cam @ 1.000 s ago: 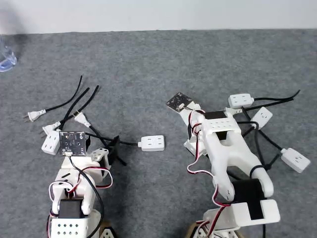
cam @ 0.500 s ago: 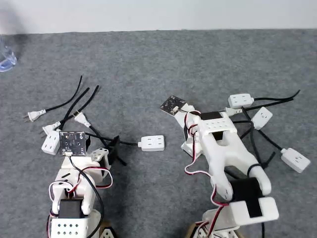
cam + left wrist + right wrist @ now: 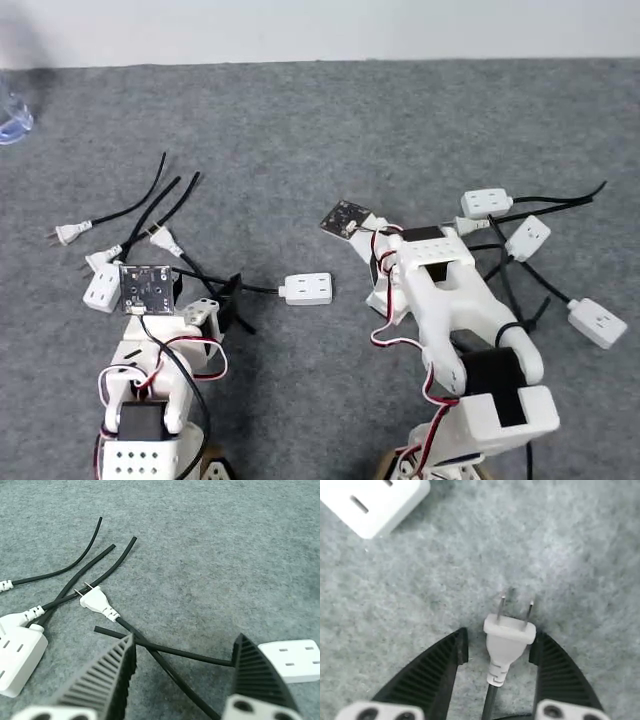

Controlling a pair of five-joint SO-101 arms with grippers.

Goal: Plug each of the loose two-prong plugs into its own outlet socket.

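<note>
Here, a white two-prong plug (image 3: 509, 635) lies flat on the grey, felt-like tabletop (image 3: 580, 540), toward its right side. Its two thin metal prongs point away from the right pincer (image 3: 500, 639), and a ribbed collar joins its moulded body to a black cord (image 3: 490, 705). The pincer's black, ridged fingers (image 3: 435, 670) are spread just wider than the plug and straddle it. Whether either one touches it I cannot tell. A white, rounded-corner outlet socket (image 3: 375, 500) with narrow slots lies near, apart from the plug.

In the tabletop's left half, the left pincer (image 3: 185, 642) is spread wide above a loose black cable (image 3: 170, 651), holding nothing. A second white plug (image 3: 97, 601) lies just beyond it, and a flat white socket block (image 3: 292, 660) sits beside one finger.
</note>
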